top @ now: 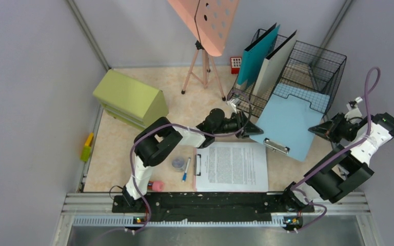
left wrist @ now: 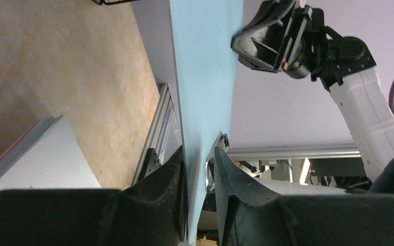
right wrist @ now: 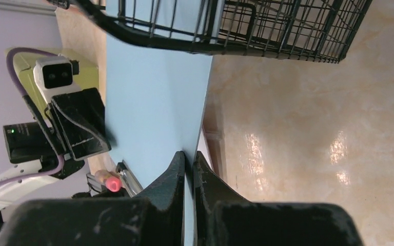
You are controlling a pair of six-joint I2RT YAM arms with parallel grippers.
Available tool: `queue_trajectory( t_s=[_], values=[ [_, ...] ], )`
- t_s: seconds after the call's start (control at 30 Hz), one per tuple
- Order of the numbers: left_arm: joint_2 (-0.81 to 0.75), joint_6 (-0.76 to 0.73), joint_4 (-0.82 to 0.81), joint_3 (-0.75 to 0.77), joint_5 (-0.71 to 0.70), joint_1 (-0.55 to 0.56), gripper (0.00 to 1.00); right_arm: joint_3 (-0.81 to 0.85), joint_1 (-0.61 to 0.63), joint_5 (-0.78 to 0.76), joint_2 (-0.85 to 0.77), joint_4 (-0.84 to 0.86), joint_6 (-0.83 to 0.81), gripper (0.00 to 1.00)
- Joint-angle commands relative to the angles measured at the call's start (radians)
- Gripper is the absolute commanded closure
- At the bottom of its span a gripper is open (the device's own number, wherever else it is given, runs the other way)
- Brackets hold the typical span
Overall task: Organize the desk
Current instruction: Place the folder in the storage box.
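A light blue clipboard [top: 287, 120] is tilted up off the beige marbled desk [top: 200, 102], its top edge against the black wire basket [top: 313, 64]. My right gripper [top: 318, 129] is shut on its right edge; in the right wrist view the jaws [right wrist: 189, 156] pinch the board [right wrist: 154, 102]. My left gripper [top: 251, 129] straddles its lower left corner. In the left wrist view [left wrist: 200, 154] one finger lies against the board [left wrist: 205, 61] and a small gap shows at the other.
A second clipboard with a printed sheet [top: 231, 166] lies near the front, with a pen [top: 185, 169], a small round cap [top: 178, 163] and a pink item [top: 157, 185]. A green drawer cabinet [top: 131, 97] and a pink music stand [top: 205, 20] stand behind. Folders [top: 256, 54] stand in the basket.
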State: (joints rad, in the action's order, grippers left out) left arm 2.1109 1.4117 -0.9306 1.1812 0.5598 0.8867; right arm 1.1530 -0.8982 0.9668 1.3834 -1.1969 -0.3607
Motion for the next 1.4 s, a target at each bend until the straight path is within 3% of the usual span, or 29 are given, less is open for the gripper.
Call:
queue_trajectory(
  t_s=[0.0, 0.1, 0.13, 0.27, 0.43, 0.6, 0.93, 1.37],
  values=[
    [-0.090, 0.053, -0.153, -0.038, 0.020, -0.002, 0.76, 0.010, 0.011, -0.063, 0.021, 0.110, 0.018, 1.00],
    [-0.101, 0.073, -0.159, -0.043, 0.030, 0.000, 0.98, 0.005, 0.024, -0.074, 0.041, 0.121, 0.031, 1.00],
    [-0.106, 0.080, -0.161, -0.046, 0.031, 0.000, 1.00, 0.002, 0.032, -0.081, 0.044, 0.127, 0.036, 1.00],
    [-0.134, 0.079, -0.150, -0.041, 0.026, 0.001, 1.00, -0.009, 0.054, -0.087, 0.042, 0.146, 0.051, 0.95],
    [-0.136, 0.070, -0.085, -0.001, 0.036, 0.007, 1.00, -0.017, 0.067, -0.121, 0.052, 0.168, 0.085, 0.72],
    [-0.129, 0.028, -0.008, 0.052, 0.047, 0.011, 1.00, -0.035, 0.071, -0.156, 0.072, 0.211, 0.119, 0.58],
    [-0.080, 0.002, -0.014, 0.122, 0.017, 0.016, 1.00, -0.025, 0.071, -0.135, 0.079, 0.213, 0.125, 0.59],
    [-0.101, -0.197, 0.082, 0.108, 0.050, 0.018, 1.00, -0.035, 0.071, -0.194, 0.122, 0.373, 0.331, 0.59]
  ],
)
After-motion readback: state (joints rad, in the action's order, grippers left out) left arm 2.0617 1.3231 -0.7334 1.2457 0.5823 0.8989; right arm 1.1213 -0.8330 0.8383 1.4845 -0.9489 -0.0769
